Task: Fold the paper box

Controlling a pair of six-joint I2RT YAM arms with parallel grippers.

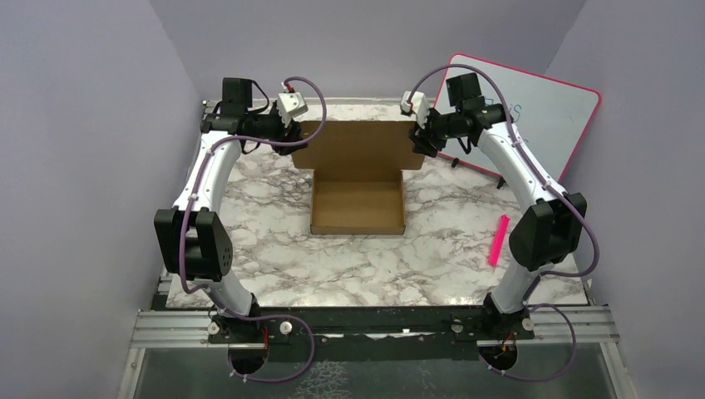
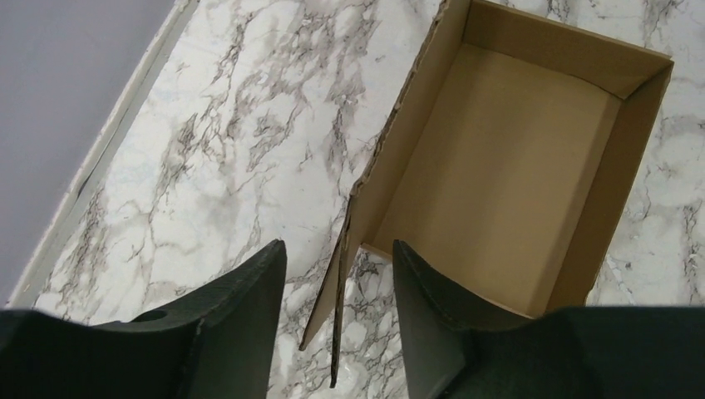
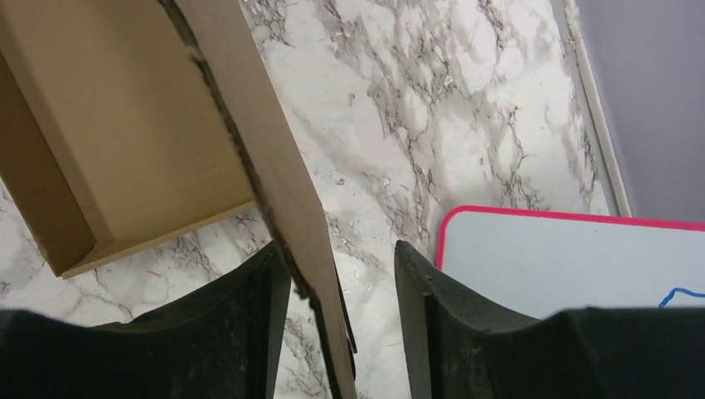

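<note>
- Progress judged past halfway: paper box (image 1: pixel 357 208) tray already walled, resting on tabletop (image 1: pixel 274 266) beside whiteboard (image 1: pixel 532 108).
- Remained to do: closing upright lid flap (image 1: pixel 357 145).
- Straddled flap edge farthest from whiteboard with left gripper (image 2: pixel 338 249), jaws apart, unclamped.
- Straddled whiteboard-side edge with right gripper (image 3: pixel 341 249), jaws likewise apart.

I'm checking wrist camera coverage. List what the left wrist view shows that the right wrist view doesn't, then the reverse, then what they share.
Left wrist only: a fuller view of the open inside of the paper box, with its walls. Right wrist only: the pink-rimmed whiteboard with a blue mark. Both: the marble table, much of the box's open inside with walls, and a flap edge between open jaws, the left gripper in one, the right gripper in the other.
</note>
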